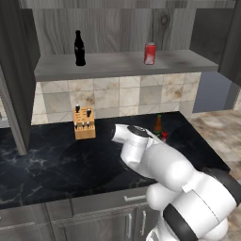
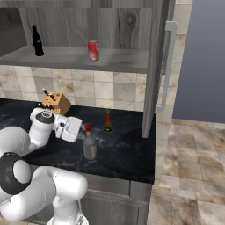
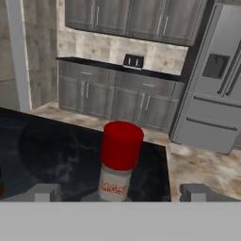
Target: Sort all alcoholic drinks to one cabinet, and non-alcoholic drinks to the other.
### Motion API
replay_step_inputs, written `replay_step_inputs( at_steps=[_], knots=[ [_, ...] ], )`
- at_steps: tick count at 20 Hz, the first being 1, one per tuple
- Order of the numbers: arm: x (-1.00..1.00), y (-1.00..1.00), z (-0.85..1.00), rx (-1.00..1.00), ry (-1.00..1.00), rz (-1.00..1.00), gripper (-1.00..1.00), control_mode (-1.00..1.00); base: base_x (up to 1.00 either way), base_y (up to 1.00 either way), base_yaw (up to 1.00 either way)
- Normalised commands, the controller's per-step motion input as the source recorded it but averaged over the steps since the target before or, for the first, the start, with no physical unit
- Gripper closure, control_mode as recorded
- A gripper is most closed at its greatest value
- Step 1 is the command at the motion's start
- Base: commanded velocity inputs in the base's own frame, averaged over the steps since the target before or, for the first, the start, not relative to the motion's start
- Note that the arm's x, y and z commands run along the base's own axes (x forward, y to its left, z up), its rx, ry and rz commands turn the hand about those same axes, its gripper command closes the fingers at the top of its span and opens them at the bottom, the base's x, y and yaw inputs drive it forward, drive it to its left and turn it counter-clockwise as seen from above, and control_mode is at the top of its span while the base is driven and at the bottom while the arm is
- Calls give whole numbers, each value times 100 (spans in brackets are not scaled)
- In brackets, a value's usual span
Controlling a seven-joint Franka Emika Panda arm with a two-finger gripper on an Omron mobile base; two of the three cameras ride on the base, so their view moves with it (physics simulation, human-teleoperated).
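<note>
My tool (image 2: 82,127) stood spread wide, gripping nothing, level with the red cap of the stout clear-grey bottle (image 2: 89,145), which stood upright on the black table (image 2: 127,158) just in front of the fingers. The slim green-brown bottle (image 2: 108,122) stood near it, further back. Up on the open cabinet shelf (image 1: 122,65), the black cola bottle (image 1: 79,48) and the red soda can (image 1: 149,53) stood well apart.

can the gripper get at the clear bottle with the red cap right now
Probably yes. The gripper is open, and the clear bottle stands upright right ahead of it on the counter, with nothing between.
</note>
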Motion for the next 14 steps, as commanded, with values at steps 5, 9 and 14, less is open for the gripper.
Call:
replay_step_inputs(
  at_steps=[5, 9, 14],
  knots=[
    [12, 0, -8, 0, 0, 0, -100, -100, 0, 0, 0],
    [6, -4, -5, -1, 0, 0, -100, -100, 0, 0, 0],
    [0, -15, -1, -2, 2, -2, -100, -100, 0, 0, 0]
  ],
)
